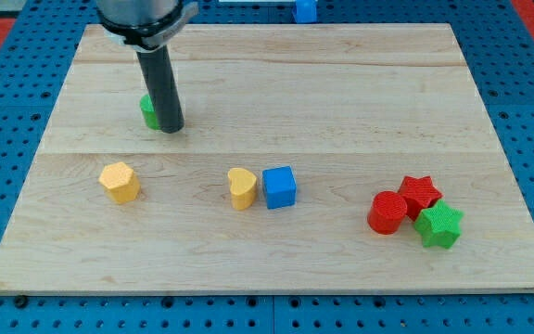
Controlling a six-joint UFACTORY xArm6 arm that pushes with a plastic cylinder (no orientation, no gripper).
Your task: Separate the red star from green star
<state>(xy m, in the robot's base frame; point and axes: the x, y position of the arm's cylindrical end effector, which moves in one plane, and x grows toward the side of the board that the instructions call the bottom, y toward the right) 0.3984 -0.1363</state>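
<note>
Three blocks are bunched at the lower right of the frame: the red star [420, 192], the green star [439, 224] just below and to its right, touching it, and a red cylinder [387, 211] pressed against the red star's left side. For a clean split, the narrow seam between the two stars is best entered from the right side of the frame, so that the red star is driven up and leftward while the green star is left where it lies. A push from the left would likely carry the cylinder and both stars along together, so that approach is better avoided. A slow, short stroke is advised, since star points can catch and turn a block.

No jaws are fitted to the tool; it is a plain rod and nothing is held. My tip [171, 128] is set down at the upper left of the bench [276, 269], touching or just beside a green block [147, 110] that is largely hidden behind the rod. It is well apart from both stars, with a yellow block [120, 181], a yellow heart [241, 187] and a blue cube [279, 186] lying in the middle ground.
</note>
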